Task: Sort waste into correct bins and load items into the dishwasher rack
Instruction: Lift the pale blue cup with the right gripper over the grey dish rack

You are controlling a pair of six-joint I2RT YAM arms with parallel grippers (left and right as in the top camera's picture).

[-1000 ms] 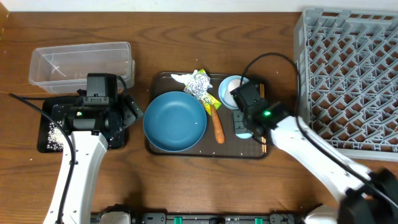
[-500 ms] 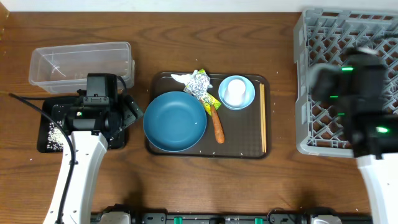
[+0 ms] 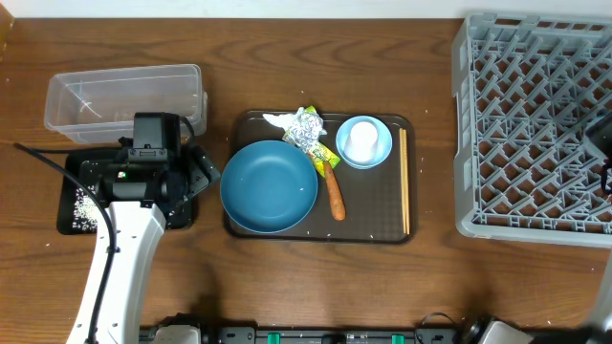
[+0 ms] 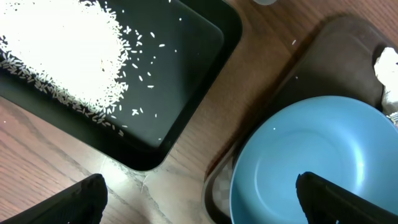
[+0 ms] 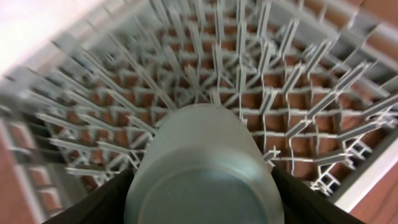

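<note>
My left gripper [image 3: 198,172] is open and empty, between the black tray [image 3: 72,182] holding white rice [image 3: 84,203] and the large dark-blue bowl [image 3: 269,186]. The left wrist view shows the rice [image 4: 56,50], the black tray [image 4: 186,93] and the bowl [image 4: 311,162] between my open fingers [image 4: 199,205]. My right gripper [image 5: 202,199] is opening around a pale-blue cup [image 5: 202,162] above the grey rack [image 5: 280,93]. Overhead, only its edge [image 3: 604,145] shows, over the rack [image 3: 531,124]. A white cup [image 3: 360,140] sits in the small pale-blue bowl [image 3: 379,153].
On the brown serving tray [image 3: 382,225] lie chopsticks [image 3: 404,182], an orange carrot stick [image 3: 336,198], silver foil [image 3: 306,129], a yellow-green wrapper [image 3: 326,155] and white paper [image 3: 277,119]. A clear tub [image 3: 124,100] stands behind the black tray.
My right arm has swung from the brown tray to the far right over the rack, carrying the pale-blue cup. The left arm has not moved.
</note>
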